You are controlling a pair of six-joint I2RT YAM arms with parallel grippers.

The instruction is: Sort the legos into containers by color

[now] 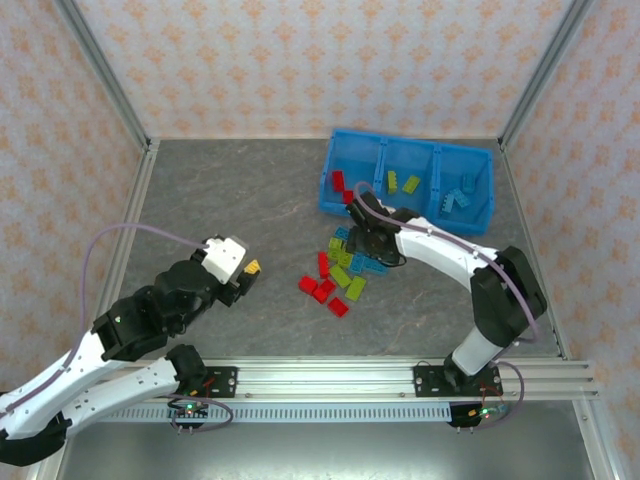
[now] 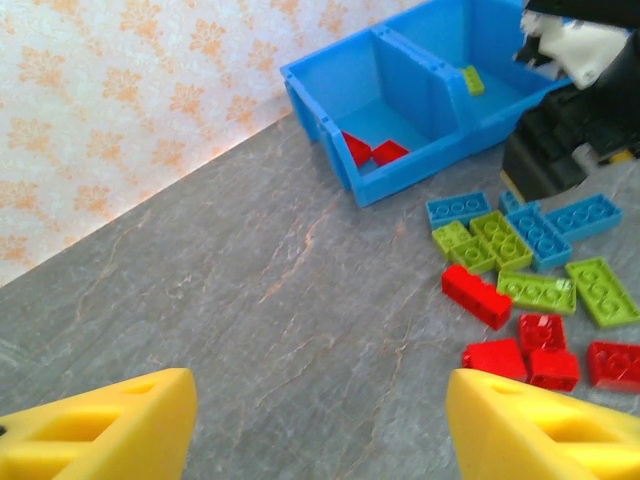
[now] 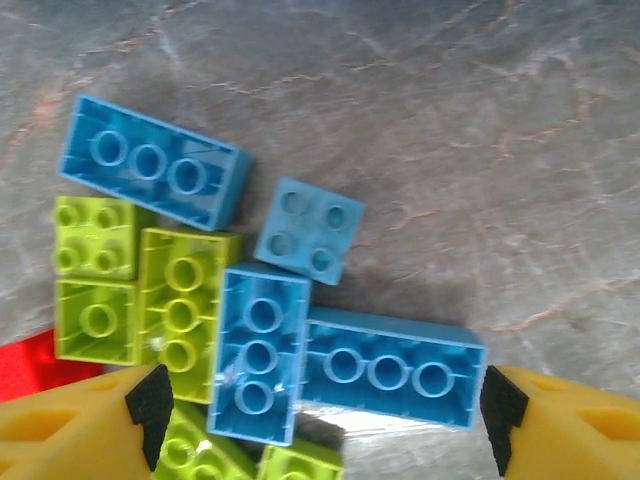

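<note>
My right gripper (image 3: 325, 405) hangs wide open and empty over the legos (image 1: 340, 270) at centre frame. I judge it best to centre on one light blue brick (image 3: 390, 368) alone, then close. The tray (image 1: 410, 138) sits upper right. My left gripper (image 2: 320, 430) gapes empty too.

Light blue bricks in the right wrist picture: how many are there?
4. A long brick at upper left, a small square brick in the middle, a second long brick just below it, and a third long brick at lower right. More may lie outside the frame.
</note>
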